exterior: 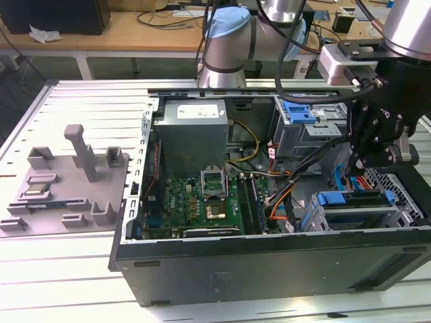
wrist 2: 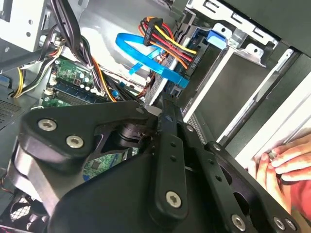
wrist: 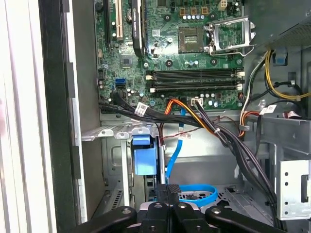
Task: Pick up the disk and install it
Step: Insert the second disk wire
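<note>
- Your gripper (exterior: 360, 165) hangs inside the open computer case (exterior: 269, 269) at the right of the exterior frame, over the drive cage in the case's lower-right corner.
- The disk (exterior: 357, 210) sits in that cage, directly below the fingertips and close under them; whether they touch, you cannot tell from here.
- Its long axis runs left to right across the exterior frame, level with the case's near wall; the jaws stand above its middle, not at either end.
- The jaws are together in both wrist views, the two black fingers (wrist: 163, 194) pressed side by side with nothing between them; so the disk is not in your grip.
- The disk reads as a flat nearly black slab with blue carrier plastic at both ends; it looks seated in its rails, though I judge that only from the exterior view.
- The grey fixture tray (exterior: 67, 182) at the left of the exterior frame lies well apart from the arm.
- A person's hands are held together beyond the case at the lower right of the second wrist view; mind them.
</note>
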Controlling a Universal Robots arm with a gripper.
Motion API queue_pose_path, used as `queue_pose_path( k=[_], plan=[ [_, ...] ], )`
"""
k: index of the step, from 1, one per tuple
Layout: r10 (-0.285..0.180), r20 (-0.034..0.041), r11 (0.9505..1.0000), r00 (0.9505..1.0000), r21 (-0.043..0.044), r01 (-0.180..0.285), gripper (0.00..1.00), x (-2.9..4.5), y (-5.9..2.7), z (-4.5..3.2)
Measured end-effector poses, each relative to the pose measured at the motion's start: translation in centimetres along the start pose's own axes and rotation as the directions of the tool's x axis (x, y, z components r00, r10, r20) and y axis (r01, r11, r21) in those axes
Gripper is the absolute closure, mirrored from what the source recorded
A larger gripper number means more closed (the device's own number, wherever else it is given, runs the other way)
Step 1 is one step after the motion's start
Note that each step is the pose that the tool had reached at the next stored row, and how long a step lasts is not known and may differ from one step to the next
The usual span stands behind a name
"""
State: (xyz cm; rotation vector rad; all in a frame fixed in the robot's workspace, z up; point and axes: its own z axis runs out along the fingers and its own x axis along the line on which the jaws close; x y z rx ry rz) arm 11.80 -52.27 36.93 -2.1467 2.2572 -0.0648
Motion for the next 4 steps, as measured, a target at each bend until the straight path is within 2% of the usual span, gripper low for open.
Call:
queue_pose_path(
  k=[4],
  plan=[
    [0.0,0.0,1.0,1.0,0.0001,0.0,0.89,0.0,0.04,0.0]
  ],
)
